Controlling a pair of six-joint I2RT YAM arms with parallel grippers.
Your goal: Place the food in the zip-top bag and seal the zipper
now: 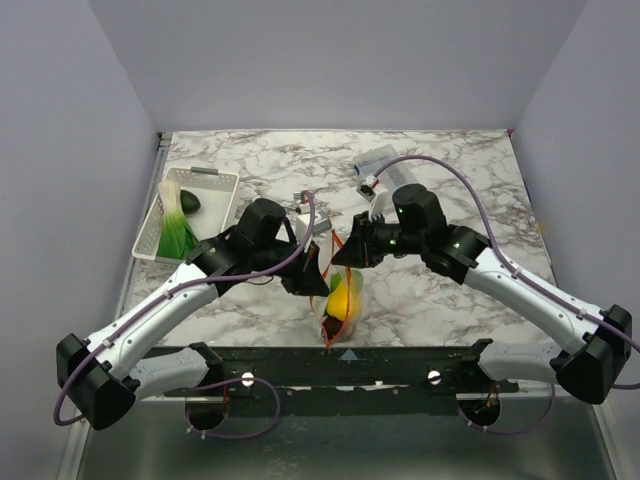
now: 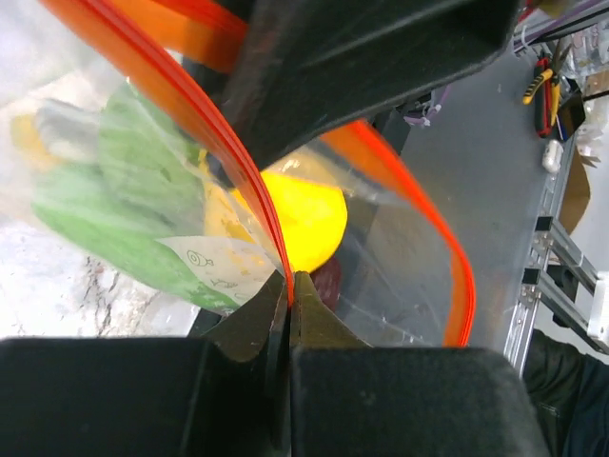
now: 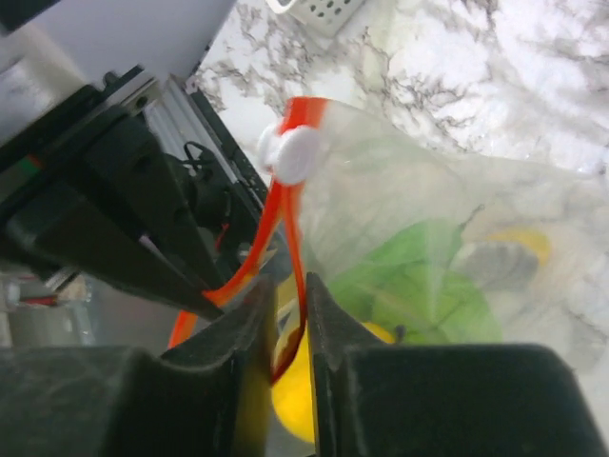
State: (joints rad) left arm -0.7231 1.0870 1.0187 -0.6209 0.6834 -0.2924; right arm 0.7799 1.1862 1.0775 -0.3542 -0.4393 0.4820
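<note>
Now, clear zip-top bag (image 3: 428,209) with yellow food (image 2: 306,221), left pincer (image 2: 288,288), right pincer (image 3: 291,297) clamped on zipper (image 2: 176,98).

Top cam: high on the near side, looking down and forward over the whole bench (image 1: 450,180). Wrist cams ride right behind their own tools, close in: left looks past the left tool (image 2: 288,283) rightward off the bench's near edge, right looks past the right tool (image 3: 288,290) leftward across the bench. All three overlap on the bag (image 1: 338,300); each wrist cam also catches the other tool.
</note>
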